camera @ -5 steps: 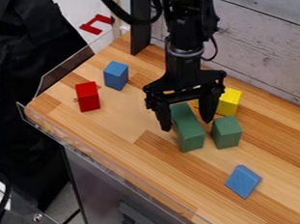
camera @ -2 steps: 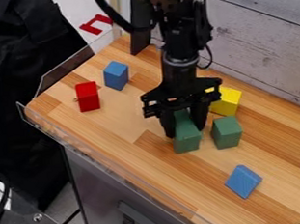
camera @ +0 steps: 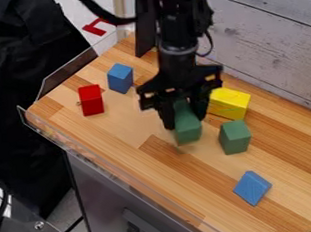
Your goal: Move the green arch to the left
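A wooden tabletop runs along a pale plank wall. In the camera view, the landmark is the small green block, standing right of centre. Just to its left and slightly higher up is the long green block, apart from it. The gripper is closed on this long block, one finger along each side. The long block's axis runs from between the fingers towards the bottom edge of the view, leaning slightly right, with one end facing the camera. It looks matt, mid-green and plain, with straight edges and a flat, squarish end face; its underside is hidden.

Above the small green block, nearer the wall, is a yellow block. Well to its left are a red block and a blue block; below it, a blue wedge-like block sits askew.
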